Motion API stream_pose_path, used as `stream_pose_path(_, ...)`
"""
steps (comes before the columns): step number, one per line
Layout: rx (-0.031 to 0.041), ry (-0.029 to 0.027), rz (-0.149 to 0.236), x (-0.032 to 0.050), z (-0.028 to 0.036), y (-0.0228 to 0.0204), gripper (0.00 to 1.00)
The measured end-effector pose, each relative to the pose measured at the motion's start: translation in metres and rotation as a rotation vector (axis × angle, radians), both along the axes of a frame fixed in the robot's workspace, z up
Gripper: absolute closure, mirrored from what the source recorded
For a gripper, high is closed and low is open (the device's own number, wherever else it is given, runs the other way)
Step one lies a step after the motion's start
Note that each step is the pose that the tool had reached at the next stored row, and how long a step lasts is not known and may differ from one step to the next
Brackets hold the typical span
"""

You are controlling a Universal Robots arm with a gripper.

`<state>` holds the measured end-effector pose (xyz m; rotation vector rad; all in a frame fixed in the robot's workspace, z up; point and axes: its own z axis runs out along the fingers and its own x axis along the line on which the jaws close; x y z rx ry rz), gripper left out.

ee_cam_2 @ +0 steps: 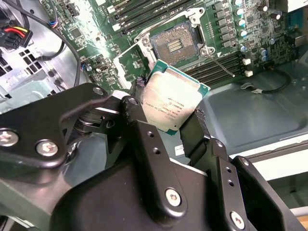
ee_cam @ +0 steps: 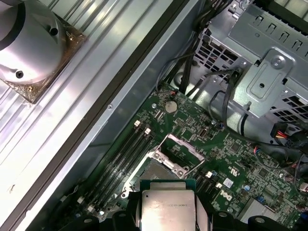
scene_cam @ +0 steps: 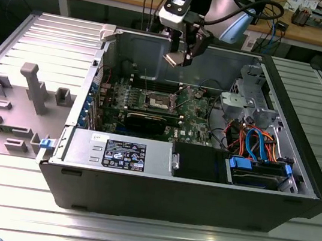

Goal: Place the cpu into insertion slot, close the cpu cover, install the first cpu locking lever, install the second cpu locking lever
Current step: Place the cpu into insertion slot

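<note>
My gripper (scene_cam: 180, 55) hangs above the open computer case, shut on the cpu (scene_cam: 173, 59). In both wrist views the silver-topped cpu (ee_cam_2: 173, 101) (ee_cam: 166, 208) sits tilted between the black fingers (ee_cam_2: 139, 120), clear of the board. The insertion slot (ee_cam_2: 175, 44) (ee_cam: 159, 171) (scene_cam: 158, 100) lies below on the green motherboard, its dark centre exposed. The cpu cover (ee_cam: 185, 144) (ee_cam_2: 137, 48) stands swung up beside the slot. A thin locking lever (ee_cam_2: 224, 67) sticks out near the slot.
Long memory slots (ee_cam: 122, 154) flank the socket. A black graphics card (scene_cam: 152, 121), a power supply (scene_cam: 120, 151), a metal drive cage (scene_cam: 245, 103) and blue and orange cables (scene_cam: 260, 144) fill the case. A grey fixture plate (scene_cam: 32, 86) lies at the exterior view's left.
</note>
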<state>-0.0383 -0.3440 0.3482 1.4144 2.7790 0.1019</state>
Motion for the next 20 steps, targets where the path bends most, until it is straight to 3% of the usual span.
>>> stream_pose_path(15, 0.0, -0.0001, -0.003, 0.0, -0.0001, 0.0, 0.46)
stream_pose_path(20, -0.0036, -0.0001, -0.059, 0.0, -0.0005, 0.0, 0.46)
